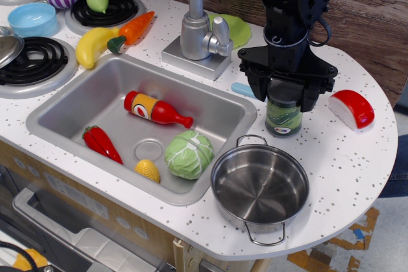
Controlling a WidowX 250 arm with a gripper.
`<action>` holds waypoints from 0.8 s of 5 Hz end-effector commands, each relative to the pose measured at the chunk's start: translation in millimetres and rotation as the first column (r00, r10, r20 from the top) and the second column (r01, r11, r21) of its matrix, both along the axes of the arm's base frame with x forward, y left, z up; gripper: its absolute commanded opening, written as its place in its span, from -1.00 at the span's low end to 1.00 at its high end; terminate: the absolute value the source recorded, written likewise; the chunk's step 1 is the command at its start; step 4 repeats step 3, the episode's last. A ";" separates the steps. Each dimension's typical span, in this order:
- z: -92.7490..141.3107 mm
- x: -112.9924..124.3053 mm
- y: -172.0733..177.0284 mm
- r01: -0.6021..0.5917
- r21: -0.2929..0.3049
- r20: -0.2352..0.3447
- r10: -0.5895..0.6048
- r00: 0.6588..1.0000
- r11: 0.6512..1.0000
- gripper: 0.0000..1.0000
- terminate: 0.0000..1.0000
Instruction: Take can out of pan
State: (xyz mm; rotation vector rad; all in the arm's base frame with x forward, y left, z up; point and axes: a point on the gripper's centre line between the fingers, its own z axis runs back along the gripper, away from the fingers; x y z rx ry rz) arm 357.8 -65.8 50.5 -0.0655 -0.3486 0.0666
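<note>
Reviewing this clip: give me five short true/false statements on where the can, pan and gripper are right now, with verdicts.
1. The can is inside the pan. False: it is upright on the counter behind the pan, and the pan is empty.
2. The gripper is around the top of the can. True.
3. The pan lies in the sink. False: it sits on the counter, right of the sink.
4. A red bottle lies in the sink. True.
5. The can is tipped on its side. False: it is upright.
</note>
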 end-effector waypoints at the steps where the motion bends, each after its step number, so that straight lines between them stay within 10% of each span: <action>1: 7.3 3.5 7.1 0.021 0.004 0.033 -0.021 0.999 1.000 1.00 -1.00; 2: 7.3 3.5 7.1 0.021 0.004 0.033 -0.021 0.999 1.000 1.00 -1.00; 3: 7.3 3.5 7.1 0.021 0.004 0.033 -0.021 0.999 1.000 1.00 1.00; 4: 7.3 3.5 7.1 0.021 0.004 0.033 -0.021 0.999 1.000 1.00 1.00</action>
